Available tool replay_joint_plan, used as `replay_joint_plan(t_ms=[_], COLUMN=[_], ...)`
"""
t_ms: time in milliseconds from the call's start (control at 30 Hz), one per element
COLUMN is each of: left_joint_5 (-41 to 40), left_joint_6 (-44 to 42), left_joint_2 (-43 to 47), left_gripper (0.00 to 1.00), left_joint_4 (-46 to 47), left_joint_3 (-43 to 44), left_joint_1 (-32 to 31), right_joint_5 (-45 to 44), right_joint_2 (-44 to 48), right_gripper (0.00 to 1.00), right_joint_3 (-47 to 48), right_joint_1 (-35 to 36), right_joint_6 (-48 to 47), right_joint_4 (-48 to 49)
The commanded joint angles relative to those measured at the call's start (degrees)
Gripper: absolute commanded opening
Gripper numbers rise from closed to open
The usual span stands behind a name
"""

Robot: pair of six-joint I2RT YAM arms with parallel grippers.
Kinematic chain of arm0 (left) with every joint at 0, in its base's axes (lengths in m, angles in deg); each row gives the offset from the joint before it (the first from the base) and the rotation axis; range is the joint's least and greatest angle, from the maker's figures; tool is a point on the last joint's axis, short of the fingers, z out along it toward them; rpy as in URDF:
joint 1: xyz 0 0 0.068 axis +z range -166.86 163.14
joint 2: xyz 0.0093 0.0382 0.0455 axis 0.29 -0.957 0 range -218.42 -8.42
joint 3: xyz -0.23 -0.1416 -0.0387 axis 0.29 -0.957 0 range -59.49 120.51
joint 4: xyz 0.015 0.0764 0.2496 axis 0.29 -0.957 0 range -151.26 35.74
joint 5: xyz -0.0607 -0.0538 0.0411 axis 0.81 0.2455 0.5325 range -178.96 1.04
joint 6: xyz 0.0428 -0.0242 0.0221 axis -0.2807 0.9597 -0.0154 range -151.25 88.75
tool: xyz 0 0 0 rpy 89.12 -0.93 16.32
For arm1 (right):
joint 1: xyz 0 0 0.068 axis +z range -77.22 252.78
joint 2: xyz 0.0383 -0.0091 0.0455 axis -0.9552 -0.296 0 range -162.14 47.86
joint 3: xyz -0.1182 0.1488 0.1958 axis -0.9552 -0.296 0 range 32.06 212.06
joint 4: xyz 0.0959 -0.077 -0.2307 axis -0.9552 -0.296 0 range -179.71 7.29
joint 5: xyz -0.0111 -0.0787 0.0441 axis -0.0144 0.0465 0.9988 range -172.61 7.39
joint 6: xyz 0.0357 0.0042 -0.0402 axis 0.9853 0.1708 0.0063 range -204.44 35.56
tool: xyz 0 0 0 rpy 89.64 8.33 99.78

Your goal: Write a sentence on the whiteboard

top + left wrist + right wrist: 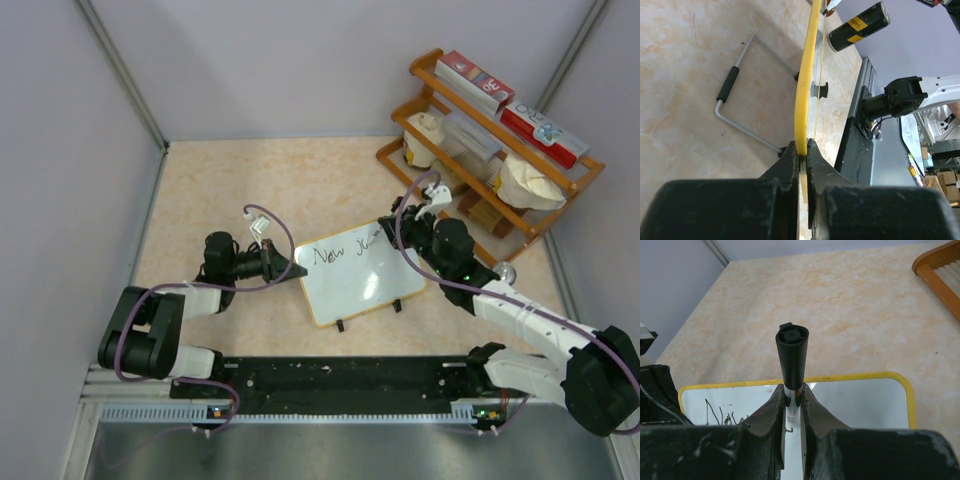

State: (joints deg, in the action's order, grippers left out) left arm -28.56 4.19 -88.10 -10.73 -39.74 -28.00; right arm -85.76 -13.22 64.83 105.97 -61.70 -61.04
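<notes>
starting from the whiteboard [355, 280]: it lies in the middle of the table [250, 180], between your two arms, turned at a slant, with its two small black feet toward the bases. the lettering [340, 252] reads roughly "new jo" along the far edge, so by my judgement the sentence is only begun.

your left gripper [295, 268] is pinching the board's frame at its left end, fingers pressed onto the thin rim. your right gripper [402, 216] is clamped on the marker [792, 352], which stands upright between the fingers above the board's far right part. the fingers hide the tip, so i cannot tell whether it touches the surface.

what could go wrong:
- your left hold is narrow and at one end only. pen pressure far from it could swing or tip the board, and the strokes would smear.
- pressing too hard could push the marker up through your right fingers, since it is gripped only around its middle.
- over a third of the width is left to the right of the last letter, so a long line may run onto the frame unless you drop to a new row.
- the rack [490, 150] stands close behind your right wrist, and a wide stroke could knock it.
</notes>
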Motion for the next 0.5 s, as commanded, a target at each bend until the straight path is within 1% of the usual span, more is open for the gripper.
replay_joint_plan(t_ms=[0, 467], left_joint_5=[3.4, 3.4], left_joint_6=[-2.6, -2.6], left_joint_2=[-0.4, -0.4], left_gripper=[0.00, 0.00], left_joint_4=[1.4, 1.4], left_joint_3=[0.0, 0.0], left_joint_1=[-0.6, -0.6], right_joint_5=[-0.1, 2.0], right_joint_2=[-0.3, -0.3], right_gripper=[0.00, 0.00], right_joint_3=[3.0, 4.0], right_joint_1=[-0.6, -0.6], right_joint_6=[-0.2, 0.5], right_joint_4=[2.1, 3.8])
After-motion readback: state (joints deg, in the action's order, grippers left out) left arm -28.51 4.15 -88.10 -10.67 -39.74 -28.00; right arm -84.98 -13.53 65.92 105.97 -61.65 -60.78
